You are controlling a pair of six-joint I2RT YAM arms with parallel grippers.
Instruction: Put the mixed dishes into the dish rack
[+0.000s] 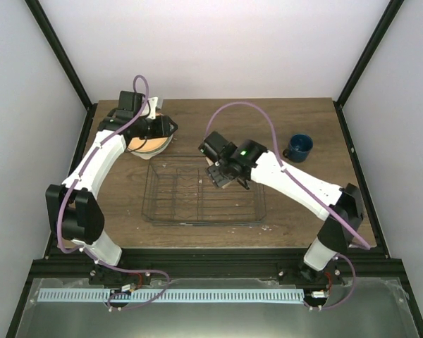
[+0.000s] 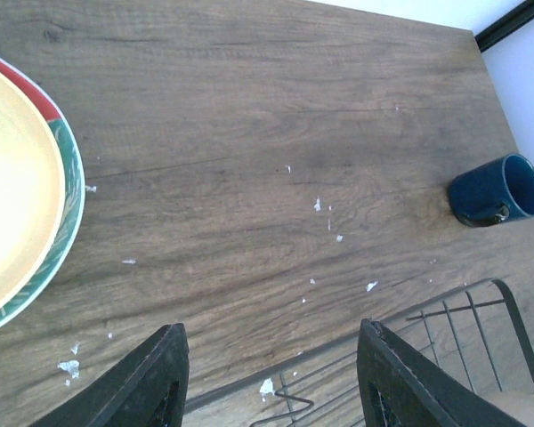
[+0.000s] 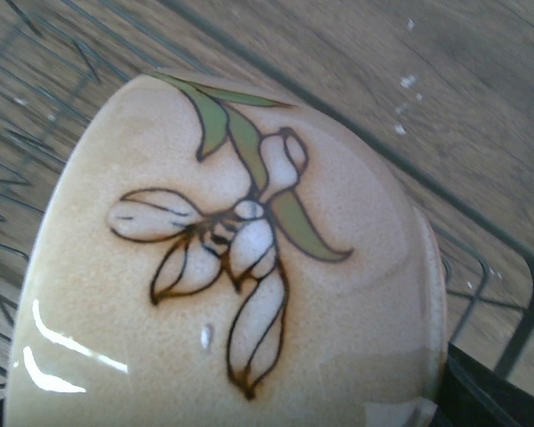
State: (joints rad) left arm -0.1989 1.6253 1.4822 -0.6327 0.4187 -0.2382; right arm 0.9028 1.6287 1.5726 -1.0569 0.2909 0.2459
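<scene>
Right gripper (image 1: pixel 221 177) is clenched on the small cream glazed bowl with a painted flower (image 3: pixel 231 267) (fingers mostly hidden behind it, only a dark bit shows at the wrist-view corner). Bowl is tipped on its side over the far right part of the thin-wire rectangular dish rack (image 1: pixel 190 204); can't tell if it touches the wires.

Left gripper (image 2: pixel 271 334) is released, nothing between the jaws. It hovers over the brown wood counter (image 2: pixel 249 133) between the rack's far left corner and the plate stack. In the stack, the round orange-yellow plate (image 2: pixel 13 196) lies on the red plate with teal floral rim (image 2: pixel 69 178).

Dark blue ceramic mug (image 2: pixel 497 189) stands upright on the counter, well apart beyond the rack's far right corner.

Step in hand, by my read: setting the bowl into the rack, which looks otherwise unloaded. Next move calls for lowering it between divider rows, opening, then backing out clear of the wires. Plates and mug are not yet loaded.
</scene>
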